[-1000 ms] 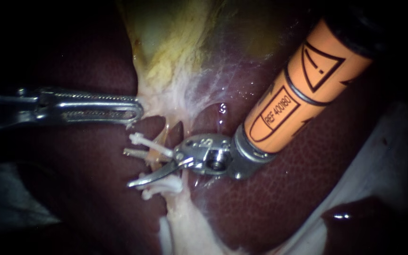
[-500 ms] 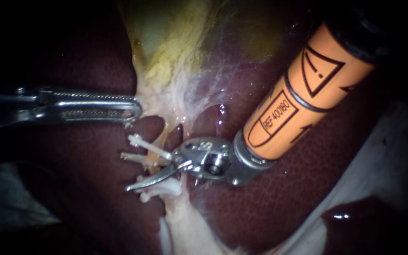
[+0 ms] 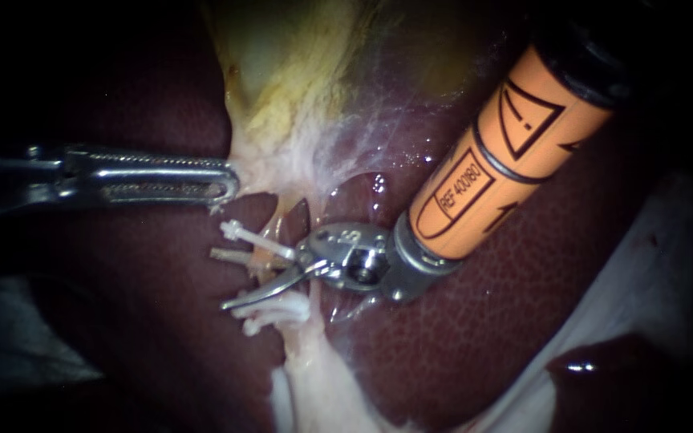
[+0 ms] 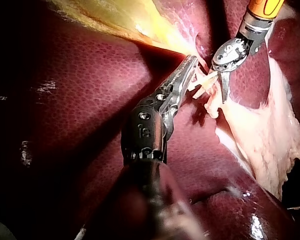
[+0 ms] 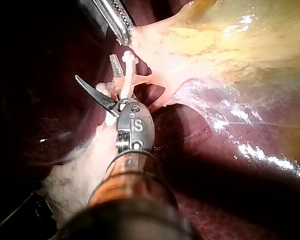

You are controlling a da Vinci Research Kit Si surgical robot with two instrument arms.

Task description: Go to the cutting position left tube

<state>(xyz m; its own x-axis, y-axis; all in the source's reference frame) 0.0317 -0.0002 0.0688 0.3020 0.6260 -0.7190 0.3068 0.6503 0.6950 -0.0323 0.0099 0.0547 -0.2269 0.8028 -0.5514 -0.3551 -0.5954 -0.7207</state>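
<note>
Two instruments showed in the endoscope view, below the yellowish gallbladder point(image 3: 282, 72). The left instrument point(image 3: 230, 180) reached in from the frame's left edge, and its jaws were closed on pale tissue point(image 3: 265, 166) at centre-left. The right instrument point(image 3: 260, 277) entered from the upper right. Its blades were parted by a moderate gap around the left tube point(image 3: 264, 258), just below centre, between white clips point(image 3: 254, 238). Whether both blades touched the tube could not be told. Dark liver point(image 3: 483, 321) lay all around.

In the left wrist view, the left instrument point(image 4: 191, 64) pinched the pale tissue, with the right instrument point(image 4: 213, 86) just beside its tip.

In the right wrist view, the right instrument point(image 5: 102, 87) straddled the left tube point(image 5: 123, 82). One blade showed plainly and the other was mostly hidden.
</note>
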